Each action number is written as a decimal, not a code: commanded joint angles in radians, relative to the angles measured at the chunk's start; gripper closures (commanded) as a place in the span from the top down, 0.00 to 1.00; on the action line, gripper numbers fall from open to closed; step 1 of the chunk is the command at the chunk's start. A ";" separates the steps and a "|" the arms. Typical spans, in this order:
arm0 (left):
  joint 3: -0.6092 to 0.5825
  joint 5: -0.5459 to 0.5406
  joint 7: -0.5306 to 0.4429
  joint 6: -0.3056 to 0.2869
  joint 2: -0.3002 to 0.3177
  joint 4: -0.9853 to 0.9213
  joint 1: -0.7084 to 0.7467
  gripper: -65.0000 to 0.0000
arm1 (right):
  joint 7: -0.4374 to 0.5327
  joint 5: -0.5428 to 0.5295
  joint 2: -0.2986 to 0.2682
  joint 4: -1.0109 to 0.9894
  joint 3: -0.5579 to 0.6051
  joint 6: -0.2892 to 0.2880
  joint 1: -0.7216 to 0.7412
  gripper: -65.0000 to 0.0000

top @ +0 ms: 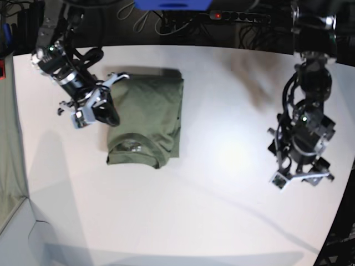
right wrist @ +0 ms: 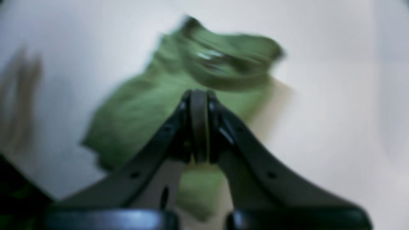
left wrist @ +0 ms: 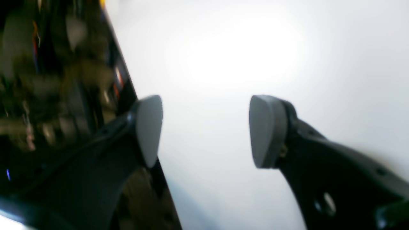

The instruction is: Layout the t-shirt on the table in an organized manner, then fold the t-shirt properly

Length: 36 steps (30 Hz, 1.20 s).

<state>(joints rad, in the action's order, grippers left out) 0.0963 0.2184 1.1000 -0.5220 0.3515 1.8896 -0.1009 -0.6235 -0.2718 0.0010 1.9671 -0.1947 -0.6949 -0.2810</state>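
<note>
The olive-green t-shirt (top: 147, 119) lies folded into a compact rectangle on the white table (top: 211, 210), collar toward the front edge. My right gripper (top: 111, 117) hangs over the shirt's left edge. In the blurred right wrist view its jaws (right wrist: 198, 95) are pressed together above the t-shirt (right wrist: 143, 118), and I see no cloth between the pads. My left gripper (top: 302, 178) is far off to the right of the base view, over bare table. In the left wrist view the left gripper (left wrist: 206, 121) stands open with nothing between its grey pads (left wrist: 265, 131).
A green cloth strip (top: 10, 166) hangs along the left edge of the base view. A power strip (top: 238, 16) and cables lie behind the table's far edge. In the left wrist view the table's edge (left wrist: 127, 80) runs close beside the left gripper, with dark clutter (left wrist: 48, 80) beyond.
</note>
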 commanded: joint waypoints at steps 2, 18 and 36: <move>0.107 0.005 -0.010 0.004 0.011 0.055 0.077 0.63 | 0.026 -0.019 -0.003 -0.004 0.057 -0.003 0.002 0.00; 0.497 -0.004 -0.022 0.003 -0.047 0.095 0.439 0.63 | 0.063 -0.019 -0.075 -0.387 0.171 -0.003 0.073 0.00; 0.537 -0.007 -0.025 -0.165 -0.262 0.135 0.637 0.25 | 0.127 -0.022 -0.137 0.051 0.022 -0.003 -0.258 0.00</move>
<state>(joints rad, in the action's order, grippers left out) 0.6270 0.2039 1.0763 -0.6945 0.0860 2.0064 0.5320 -0.5243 -0.2810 -0.1291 2.0018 -0.1646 -0.6956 -0.5354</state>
